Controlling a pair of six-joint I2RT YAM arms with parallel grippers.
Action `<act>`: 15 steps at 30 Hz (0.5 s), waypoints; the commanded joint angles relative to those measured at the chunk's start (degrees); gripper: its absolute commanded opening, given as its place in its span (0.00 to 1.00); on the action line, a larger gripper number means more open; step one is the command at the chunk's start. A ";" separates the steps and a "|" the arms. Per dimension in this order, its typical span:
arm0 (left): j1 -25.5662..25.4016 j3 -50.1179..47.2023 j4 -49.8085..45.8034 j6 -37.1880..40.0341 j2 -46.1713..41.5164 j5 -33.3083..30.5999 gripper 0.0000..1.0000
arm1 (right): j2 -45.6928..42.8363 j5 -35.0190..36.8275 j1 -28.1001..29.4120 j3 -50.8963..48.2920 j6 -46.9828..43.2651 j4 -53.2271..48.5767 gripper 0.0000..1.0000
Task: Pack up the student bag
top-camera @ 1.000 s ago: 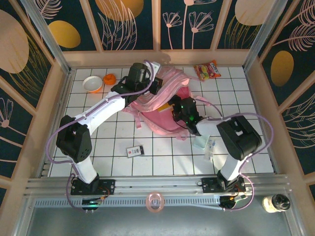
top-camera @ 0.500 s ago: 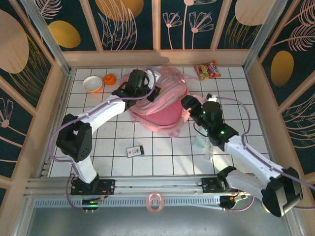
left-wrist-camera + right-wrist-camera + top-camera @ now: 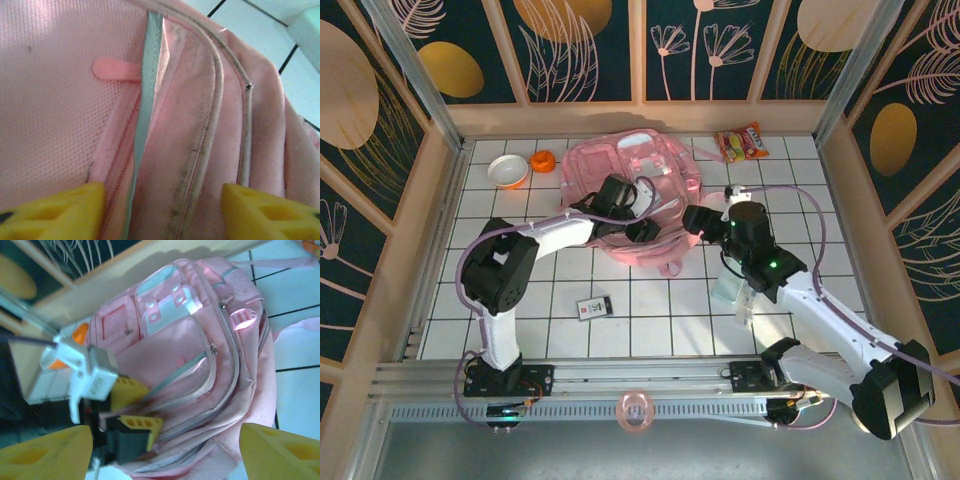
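- And there's the change: a second back the pale-pink soft backpack (image 3: pixel 640 170) was bunched up and hoisted under the left claw (image 3: pixel 642 228). Now it has dropped flat, and the right arm has swung out of its folded pose.
- The backpack lies on the white tiled bench (image 3: pixel 650 310), far middle. Its front pockets and white patches face up, and its near edge meets the two claws.
- The left arm stretches in from the left, and the left claw sits at the bag's near edge. Its yellow fingertips are spread wide, pinching nothing. The left wrist view looks at a slant on pink fabric, with a grey-green zip strip (image 3: pixel 147 90) running up between the tips.
- The right claw (image 3: pixel 692 220) hangs just beside the bag's near right corner, tips wide apart and holding nothing. Its wrist view takes in the bag's whole front, with the left claw's yellow fingers against the bag's near side.
- A red-and-yellow snack packet (image 3: pixel 741 142) lies at the far right, near the bag.
- A white bowl with an orange rim (image 3: pixel 507 170) sits far left, with a small orange object (image 3: pixel 542 159) just beside it.
- A pale translucent item (image 3: pixel 730 290) lies by the right forearm; I can't tell what it is.
- A small black-and-white card (image 3: pixel 594 307) lies alone, near middle, well apart from the bag.
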 commanded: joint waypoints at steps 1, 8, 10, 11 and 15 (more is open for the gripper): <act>4.91 -1.24 3.80 -8.18 -6.81 4.42 0.77 | 2.72 -4.78 2.27 4.95 -15.78 -1.71 0.77; 15.35 -9.73 9.57 -21.68 -18.92 6.79 0.88 | 15.74 -2.46 13.52 12.01 -44.45 -8.44 0.75; 18.35 -12.46 10.00 -24.18 -21.03 7.16 0.88 | 20.40 -0.48 15.02 13.82 -49.98 -9.35 0.76; 19.75 -14.15 10.24 -25.17 -22.17 7.20 0.88 | 22.79 -0.17 15.33 14.61 -52.36 -9.25 0.76; 23.67 -21.09 11.70 -28.41 -26.20 7.04 0.89 | 30.59 0.05 15.45 16.81 -58.80 -6.99 0.78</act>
